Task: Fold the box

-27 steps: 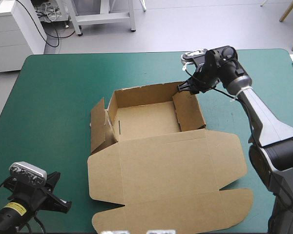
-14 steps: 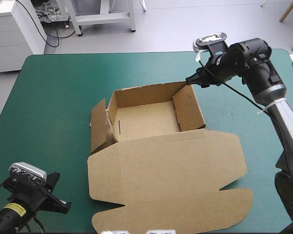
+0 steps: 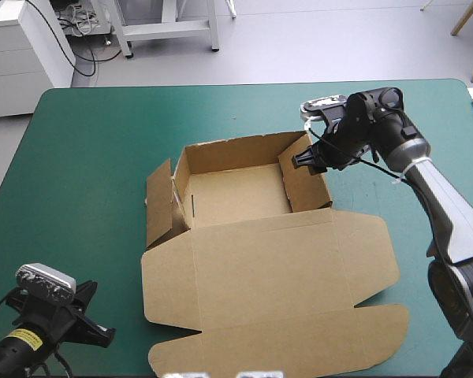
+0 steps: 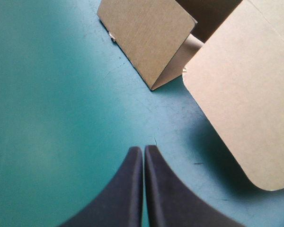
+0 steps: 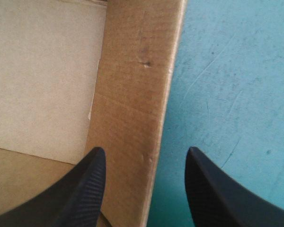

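The brown box point(image 3: 244, 193) sits in the middle of the teal-green surface point(image 3: 87, 197) as an open tray, its lid point(image 3: 268, 276) lying flat on the side away from the right tool. The right tool point(image 3: 308, 160) is released and straddles the tray's side wall point(image 5: 132, 94). One black finger point(image 5: 80, 194) is over the inside, the other over bare cover (the wall's top edge runs up between them, and I cannot tell if either touches it). The left tool point(image 4: 143, 158) is clenched on nothing, its fingers pressed into a point above bare cover. Ahead of it a side flap point(image 4: 146, 42) leans at a tilt, and the lid's rounded corner lies off to one side.
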